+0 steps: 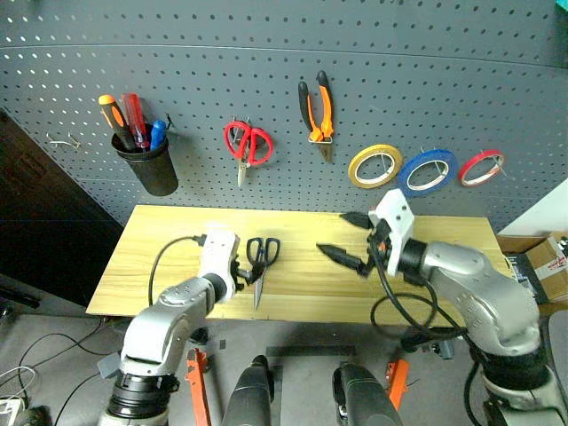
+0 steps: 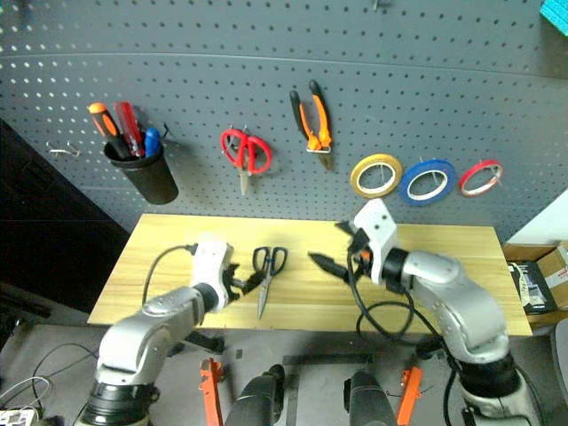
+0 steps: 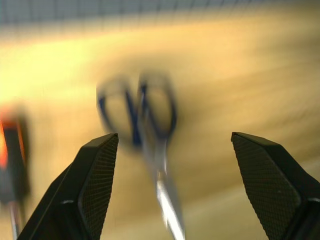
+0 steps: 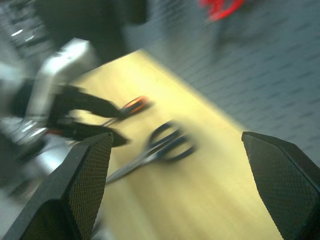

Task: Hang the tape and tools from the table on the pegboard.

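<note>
Blue scissors (image 1: pixel 260 264) flat on counter (image 1: pixel 434 231), handles toward pegboard (image 1: pixel 444 80), blades toward robot. Left pincer (image 1: pixel 243 275) released, empty, just left of scissors; in left wrist view scissors lie between its spread fingers (image 3: pixel 95 190). Screwdriver (image 4: pixel 131 106) on counter beside left pincer, partly hidden. Right pincer (image 1: pixel 348 240) released, empty, above counter right of scissors, apart. Blue tape (image 1: pixel 428 170) and orange pliers (image 1: pixel 319 111) hang on pegboard.

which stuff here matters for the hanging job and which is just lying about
Job: scissors and screwdriver on the table; orange pliers and blue tape, already on the pegboard.

Just there: red scissors, yellow tape, red tape, black cup.
</note>
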You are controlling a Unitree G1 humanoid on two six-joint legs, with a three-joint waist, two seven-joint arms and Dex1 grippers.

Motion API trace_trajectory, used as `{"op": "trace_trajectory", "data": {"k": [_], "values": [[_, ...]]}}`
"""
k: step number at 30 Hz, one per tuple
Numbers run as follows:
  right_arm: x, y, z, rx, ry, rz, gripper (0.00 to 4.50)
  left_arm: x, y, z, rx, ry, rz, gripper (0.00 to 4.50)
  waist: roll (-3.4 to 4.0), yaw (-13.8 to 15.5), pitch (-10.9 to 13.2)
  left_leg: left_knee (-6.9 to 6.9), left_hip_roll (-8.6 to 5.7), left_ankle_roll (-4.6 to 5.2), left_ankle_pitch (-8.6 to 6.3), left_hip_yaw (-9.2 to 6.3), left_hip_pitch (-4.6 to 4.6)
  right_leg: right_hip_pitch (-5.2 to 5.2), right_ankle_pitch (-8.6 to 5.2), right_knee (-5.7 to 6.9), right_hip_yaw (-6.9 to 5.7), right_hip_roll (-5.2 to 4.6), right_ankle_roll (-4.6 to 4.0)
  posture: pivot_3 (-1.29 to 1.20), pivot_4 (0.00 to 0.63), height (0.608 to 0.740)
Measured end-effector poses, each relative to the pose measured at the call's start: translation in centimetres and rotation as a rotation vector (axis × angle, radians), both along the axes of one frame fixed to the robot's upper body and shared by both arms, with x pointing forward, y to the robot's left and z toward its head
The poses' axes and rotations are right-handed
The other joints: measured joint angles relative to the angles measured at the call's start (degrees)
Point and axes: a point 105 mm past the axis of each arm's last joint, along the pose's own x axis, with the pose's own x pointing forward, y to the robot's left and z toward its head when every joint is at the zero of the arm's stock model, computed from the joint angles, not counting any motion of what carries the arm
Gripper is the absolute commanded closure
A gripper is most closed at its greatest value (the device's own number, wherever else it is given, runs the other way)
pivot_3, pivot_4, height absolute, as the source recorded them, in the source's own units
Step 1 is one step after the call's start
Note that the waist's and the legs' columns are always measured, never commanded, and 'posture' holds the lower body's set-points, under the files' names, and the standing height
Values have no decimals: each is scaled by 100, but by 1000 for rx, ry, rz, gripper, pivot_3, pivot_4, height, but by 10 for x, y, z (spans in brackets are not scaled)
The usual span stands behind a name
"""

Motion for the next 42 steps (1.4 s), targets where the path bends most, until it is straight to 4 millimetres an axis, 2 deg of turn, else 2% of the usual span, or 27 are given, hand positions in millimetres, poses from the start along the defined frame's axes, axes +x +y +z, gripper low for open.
{"op": "trace_trajectory", "data": {"k": [3, 7, 9, 13, 17, 31, 35, 42], "values": [[0, 0, -2, -9, 16, -10, 70, 2, 2, -18, 28, 71, 89, 664, -1, 22, 0, 5, -7, -1, 0, 0, -1, 2, -6, -4, 0, -6, -15, -56, 239, 740], [0, 3, 0, -17, 15, -3, 70, 16, -6, -39, 26, 163, 182, 664, -8, 63, 4, 31, -7, -1, 0, 0, -14, 5, -5, -7, -6, -6, -13, -69, 240, 740], [-3, 4, 1, -23, 8, 11, 70, 28, -7, -41, 18, 179, 222, 664, -11, 69, 5, 37, -8, -1, -1, 0, -24, 8, 15, -22, -5, -6, 25, -70, 238, 740], [-4, 5, 2, -30, 5, 15, 70, 50, -3, -37, 51, 151, 243, 664, -13, 50, 5, 35, -10, -7, -6, 3, -32, 8, 20, -37, -5, -6, 36, -86, 240, 740], [-4, 4, 1, -37, 6, 6, 70, 56, -9, -37, 79, 142, 215, 664, -13, 38, 5, 32, -8, -10, -9, 4, -31, 8, 19, -36, -5, -6, 38, -93, 239, 740], [-17, 5, 4, -22, 28, 52, 70, 60, -14, -37, 223, 125, 172, 664, -12, 34, 1, 43, -7, -14, -11, 3, -9, 35, 20, -44, -3, -10, 40, -104, 231, 740], [-21, 4, 5, -18, 28, 62, 70, 57, -17, -36, 203, 133, 196, 664, -12, 32, 1, 39, -6, -14, -12, 3, -13, 35, 23, -60, -5, -9, 45, -105, 231, 740], [-28, 3, 1, -28, 52, 93, 70, 49, -35, -32, 149, 140, 225, 664, -13, 39, 2, 29, -10, -15, -18, 3, -39, 31, 30, -96, -9, -9, 57, -107, 229, 740]]}}
